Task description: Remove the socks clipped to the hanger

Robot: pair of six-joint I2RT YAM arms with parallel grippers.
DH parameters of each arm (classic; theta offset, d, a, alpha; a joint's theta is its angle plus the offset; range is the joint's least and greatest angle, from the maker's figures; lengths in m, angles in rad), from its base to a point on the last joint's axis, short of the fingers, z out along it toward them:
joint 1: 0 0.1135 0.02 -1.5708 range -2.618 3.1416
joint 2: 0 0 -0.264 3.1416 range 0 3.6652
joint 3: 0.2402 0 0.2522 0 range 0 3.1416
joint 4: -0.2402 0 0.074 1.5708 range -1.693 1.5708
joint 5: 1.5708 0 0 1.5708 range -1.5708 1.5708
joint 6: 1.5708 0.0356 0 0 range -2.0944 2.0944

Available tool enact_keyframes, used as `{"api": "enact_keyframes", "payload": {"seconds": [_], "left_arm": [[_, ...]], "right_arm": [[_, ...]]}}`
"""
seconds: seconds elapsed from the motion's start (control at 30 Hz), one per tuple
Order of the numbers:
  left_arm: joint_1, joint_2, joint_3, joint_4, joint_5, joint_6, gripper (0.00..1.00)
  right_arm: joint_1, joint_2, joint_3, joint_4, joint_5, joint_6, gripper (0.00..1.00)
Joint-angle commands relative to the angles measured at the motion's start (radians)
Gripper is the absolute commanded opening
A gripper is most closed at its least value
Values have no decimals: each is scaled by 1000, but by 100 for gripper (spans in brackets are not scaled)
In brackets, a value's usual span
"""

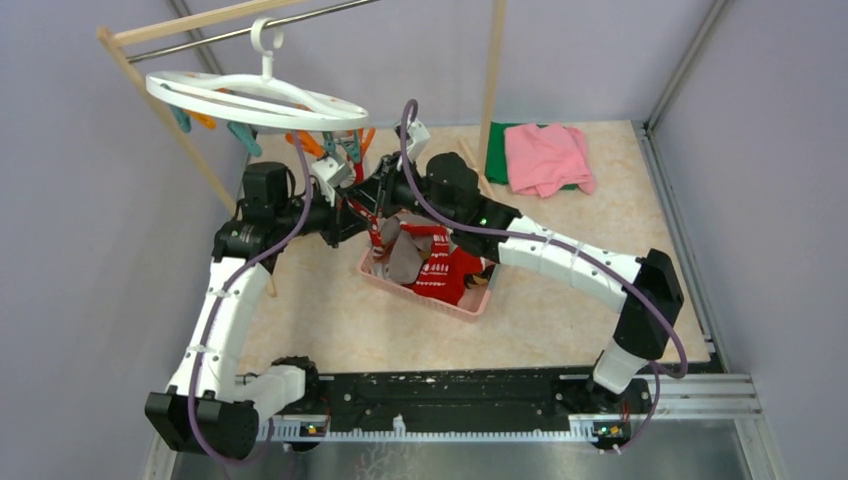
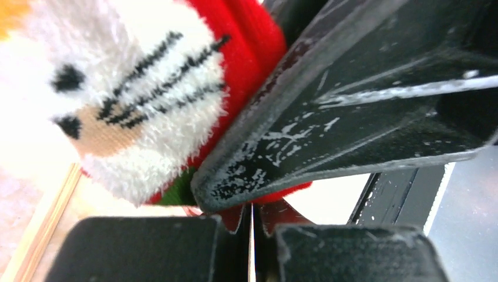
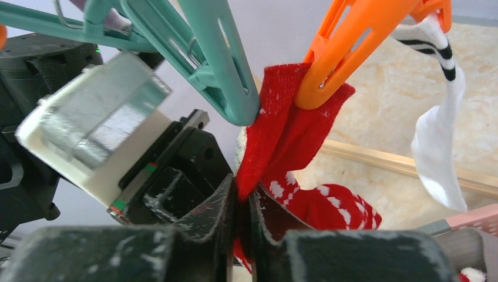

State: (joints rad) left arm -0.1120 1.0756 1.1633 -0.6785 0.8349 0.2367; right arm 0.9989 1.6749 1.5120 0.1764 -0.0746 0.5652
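While the red sock (image 3: 282,135) hangs from an orange clip (image 3: 346,53) under the hanger (image 1: 250,118), the right claw (image 3: 241,205) and left claw (image 2: 252,235) both clamp its fabric just below that hanger.

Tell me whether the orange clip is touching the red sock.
Touching. The right wrist view shows the orange clip clamped shut on the top edge of the red sock.

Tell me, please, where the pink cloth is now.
In the top view, the pink cloth lies far right on the table, atop the green cloth, beside the wooden post.
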Motion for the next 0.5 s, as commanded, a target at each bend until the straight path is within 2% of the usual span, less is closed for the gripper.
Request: {"api": "enact_keyframes", "payload": {"seconds": [0.0, 0.07, 0.1, 0.2, 0.33, 0.47], "left_arm": [[-2, -42, 21, 59, 27, -35, 0], [-2, -48, 25, 51, 47, -39, 0], [-1, -50, 25, 44, 50, -39, 0], [0, -59, 22, 25, 39, -35, 0], [0, -77, -2, 9, 33, -27, 0], [0, -84, -7, -7, 31, -16, 0]], "right_arm": [[-17, -40, 13, -23, -42, 37, 15], [-40, -36, 14, -33, -66, 52, 29], [-62, -34, 12, -39, -78, 63, 42], [-123, -49, -22, -17, -137, 95, 60], [-175, -76, -101, 104, -224, 128, 64], [-202, -67, -75, 104, -296, 94, 75]]}}
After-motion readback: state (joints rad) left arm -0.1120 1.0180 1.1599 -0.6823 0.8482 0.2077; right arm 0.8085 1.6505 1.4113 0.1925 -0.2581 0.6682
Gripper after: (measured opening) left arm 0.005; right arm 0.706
